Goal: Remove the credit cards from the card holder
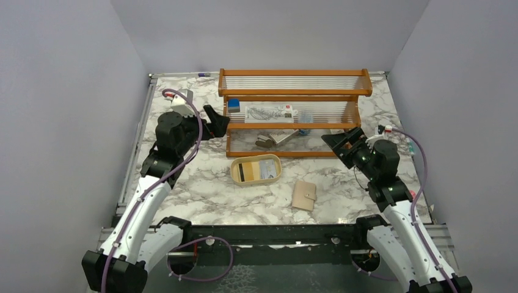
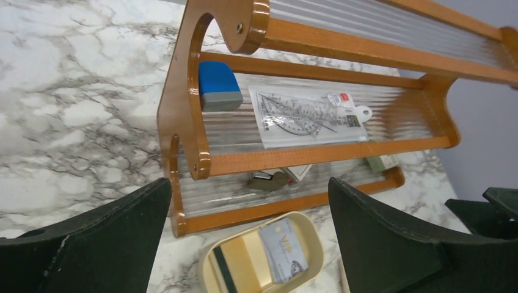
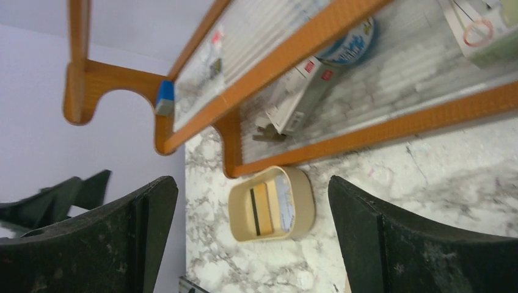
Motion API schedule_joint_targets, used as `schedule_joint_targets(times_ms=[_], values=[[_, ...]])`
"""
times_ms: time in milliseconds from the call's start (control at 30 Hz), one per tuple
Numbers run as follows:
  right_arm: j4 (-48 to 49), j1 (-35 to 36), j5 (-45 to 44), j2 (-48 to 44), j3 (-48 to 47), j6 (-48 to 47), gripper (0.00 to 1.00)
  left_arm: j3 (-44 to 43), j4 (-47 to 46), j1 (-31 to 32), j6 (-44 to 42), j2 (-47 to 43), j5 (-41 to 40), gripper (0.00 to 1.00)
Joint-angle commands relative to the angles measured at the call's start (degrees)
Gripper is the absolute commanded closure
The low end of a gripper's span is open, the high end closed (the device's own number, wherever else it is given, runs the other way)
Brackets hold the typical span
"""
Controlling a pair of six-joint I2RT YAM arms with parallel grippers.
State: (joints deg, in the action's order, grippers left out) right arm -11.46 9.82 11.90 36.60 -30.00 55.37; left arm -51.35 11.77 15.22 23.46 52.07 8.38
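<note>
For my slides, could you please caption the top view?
Yellowish and whitish plastic cards lie in an oval cream tray; tan leather wallet closed alongside.

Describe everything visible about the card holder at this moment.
The card holder is a small tan-beige wallet, leather by its look. It appears folded shut, with a snap tab over its right edge, and no card shows sticking out. It lies flat and slightly skewed on the marble table, toward the near edge, to the right of the oval cream tray and apart from it. Only the table touches it.
</note>
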Motion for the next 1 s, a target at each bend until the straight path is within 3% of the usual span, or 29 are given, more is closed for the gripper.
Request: schedule_joint_targets(times_ms=[0,233,433,967], values=[[15.6,0.4,-1.2,1.4,0.3,1.0,0.00,7.3,-11.4,-0.4,12.0,-2.5,-1.9,0.01],[38.8,0.4,0.6,12.9,8.0,6.5,0.00,11.0,-11.9,-0.4,13.2,-5.8,-3.8,0.01],[51.0,0.4,-0.9,23.4,11.6,11.7,0.00,8.7,-5.8,-0.3,10.8,-7.4,-5.1,0.01],[86.2,1.1,-4.9,52.1,10.0,23.5,0.09,7.3,-5.1,-0.4,10.5,-6.0,-3.7,0.01]])
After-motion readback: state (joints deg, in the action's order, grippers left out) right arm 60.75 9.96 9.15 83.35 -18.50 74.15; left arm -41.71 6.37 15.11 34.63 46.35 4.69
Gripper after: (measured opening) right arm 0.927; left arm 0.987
